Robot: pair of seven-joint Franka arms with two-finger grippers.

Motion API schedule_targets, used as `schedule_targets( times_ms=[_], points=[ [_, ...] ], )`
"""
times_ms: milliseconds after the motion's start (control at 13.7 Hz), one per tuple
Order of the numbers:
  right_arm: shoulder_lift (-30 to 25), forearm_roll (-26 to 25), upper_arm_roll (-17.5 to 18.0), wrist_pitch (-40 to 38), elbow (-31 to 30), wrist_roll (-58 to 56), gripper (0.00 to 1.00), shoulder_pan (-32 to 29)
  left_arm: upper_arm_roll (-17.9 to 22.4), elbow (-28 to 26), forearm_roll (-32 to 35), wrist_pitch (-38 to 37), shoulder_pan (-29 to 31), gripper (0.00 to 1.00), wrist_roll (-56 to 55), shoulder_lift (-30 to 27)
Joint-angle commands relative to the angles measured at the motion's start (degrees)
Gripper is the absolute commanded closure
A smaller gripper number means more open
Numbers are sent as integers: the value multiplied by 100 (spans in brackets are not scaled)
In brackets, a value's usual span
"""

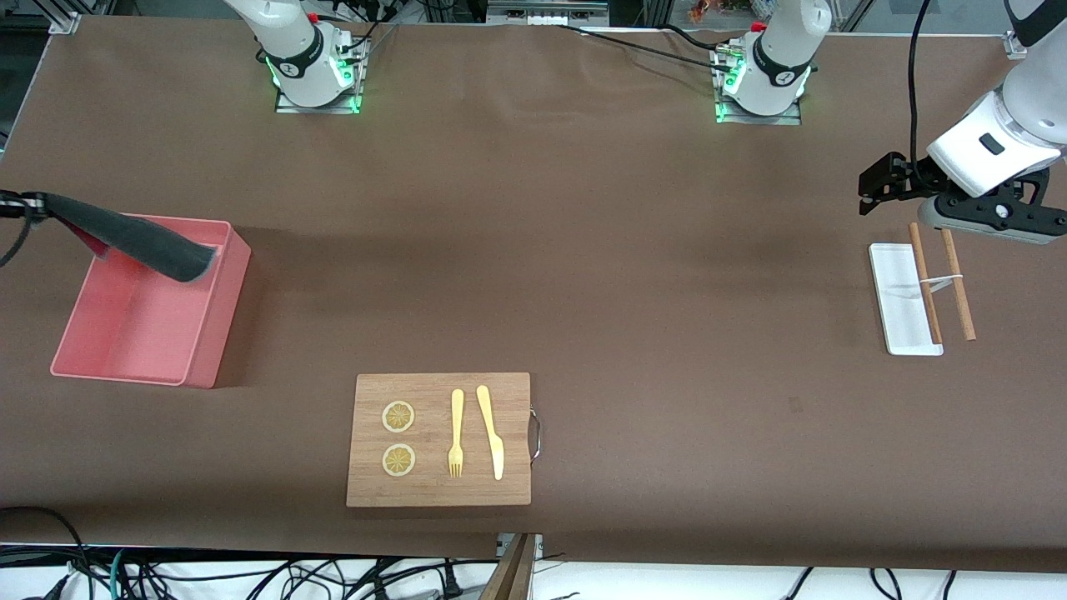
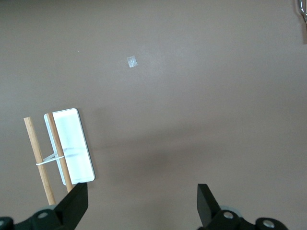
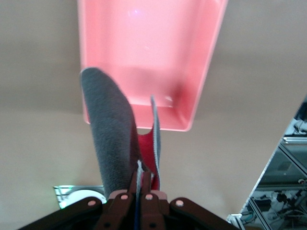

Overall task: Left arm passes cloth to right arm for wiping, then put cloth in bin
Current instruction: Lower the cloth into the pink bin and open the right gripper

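Hanging from the right hand (image 3: pixel 139 194), cloth (image 1: pixel 137 239) over bin (image 1: pixel 208 350).

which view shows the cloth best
The right wrist view: the cloth is in the lower middle of the frame, hanging from the shut right hand over the pink bin, with a red inner face showing. The front view shows it small at the frame's edge, over the bin. The left wrist view does not show it.

Big brown table cover (image 1: pixel 583 250) fills everything, aluminium framing (image 1: pixel 533 10) along the far edge, tangled black cables (image 1: pixel 208 575) on the near floor.
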Motion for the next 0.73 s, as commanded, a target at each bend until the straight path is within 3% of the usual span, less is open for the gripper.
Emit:
schedule_targets(
  times_ms=[0,366,659],
  points=[
    [204,-120,-67,467,-261,-415,100,-224,-3,79,-55,-76,3,0,18,18],
    [863,-41,-137,1372,-455,-390,100,-242,-3,79,-55,-76,11,0,18,18],
    [1636,362,-137,2190,-499,-407,100,-233,-3,79,-55,-67,2,0,18,18]
  ],
)
